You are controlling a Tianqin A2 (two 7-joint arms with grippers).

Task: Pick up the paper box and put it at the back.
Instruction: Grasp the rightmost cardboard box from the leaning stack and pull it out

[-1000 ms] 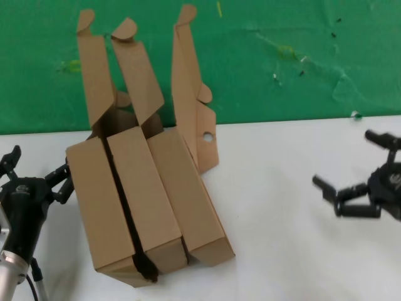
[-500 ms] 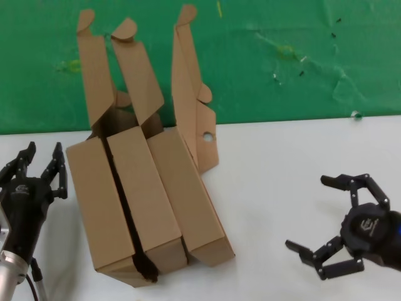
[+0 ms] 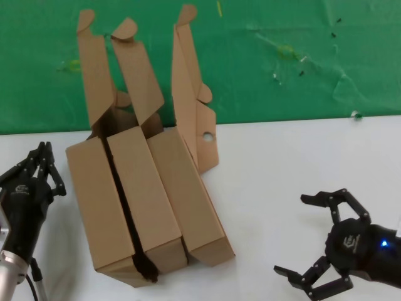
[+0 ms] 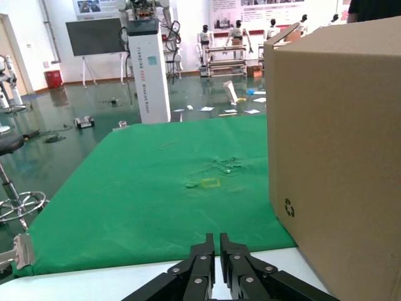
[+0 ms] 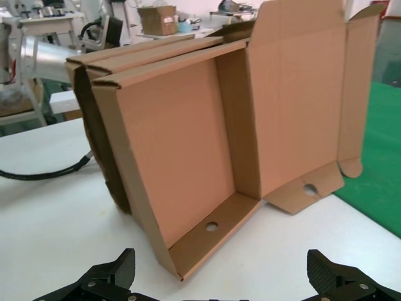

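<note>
One paper box (image 3: 188, 194) sat untouched left of centre, beside two more open paper boxes (image 3: 119, 207). Over the last second the right gripper (image 3: 319, 244) dropped to lower right, jaws spread wide. Left gripper (image 3: 34, 166) pinched shut at far left. Looked like approach only.

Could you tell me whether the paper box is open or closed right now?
Open: the paper box shows its bare interior, with its lid swung back.

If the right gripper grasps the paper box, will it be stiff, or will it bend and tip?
The paper box looks empty, so probably light. Its thin open wall may flex under the fingers. It stands on edge against two similar paper boxes, lid raised, so it might tip when pulled. The right gripper is open.
</note>
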